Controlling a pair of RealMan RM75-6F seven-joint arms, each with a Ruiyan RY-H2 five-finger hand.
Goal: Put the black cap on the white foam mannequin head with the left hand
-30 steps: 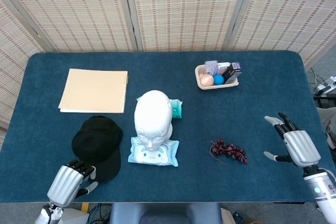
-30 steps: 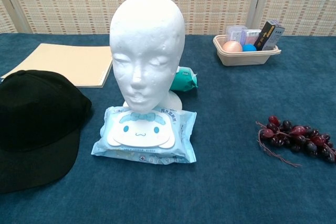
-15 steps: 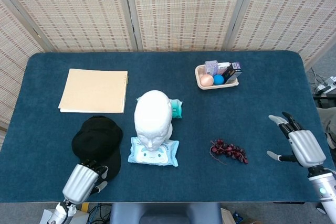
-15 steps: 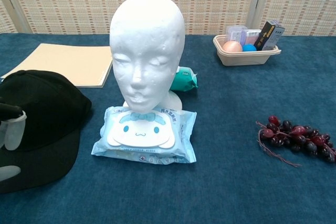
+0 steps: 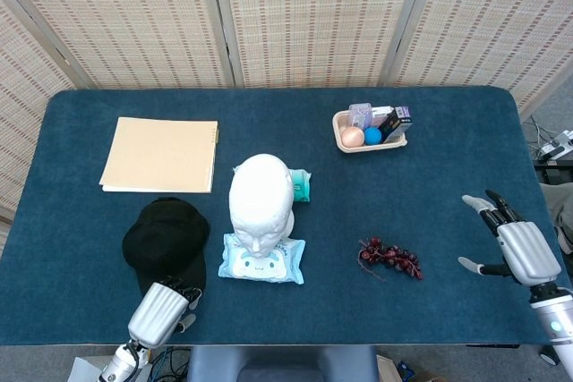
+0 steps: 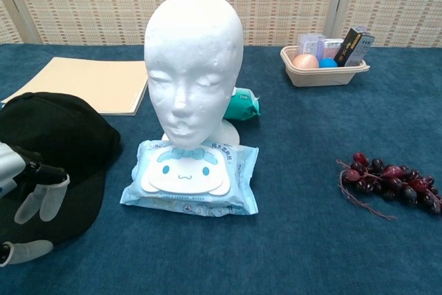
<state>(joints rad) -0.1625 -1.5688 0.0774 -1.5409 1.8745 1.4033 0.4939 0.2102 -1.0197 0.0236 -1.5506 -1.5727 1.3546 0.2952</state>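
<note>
The white foam head (image 5: 260, 200) stands up straight in the middle of the blue table (image 5: 448, 185). Its face looks toward the robot. Its neck sits right behind a pack of wipes (image 5: 262, 258) with a cartoon face on it.

The black cap (image 5: 166, 241) lies flat on the table, just to the left of the foam head. It is not on the head yet.

The left hand (image 5: 162, 311) is at the near edge of the table, left of the foam head and in front of the cap. Its fingers (image 6: 41, 197) are loosely bent and point down over the cap's brim. The hand holds nothing. I cannot tell if the fingertips touch the brim.

The right hand (image 5: 515, 247) is far to the right of the foam head, near the table's right edge. Its fingers are spread apart, and it has nothing in them.

A bunch of dark grapes (image 5: 389, 258) lies to the right of the foam head, between it and the right hand. A tan folder (image 5: 160, 154) lies behind the cap, to the left of the head. A small teal pack (image 5: 300, 185) sits just behind the head. A little tray (image 5: 370, 143) with small things in it sits further back and to the right.
</note>
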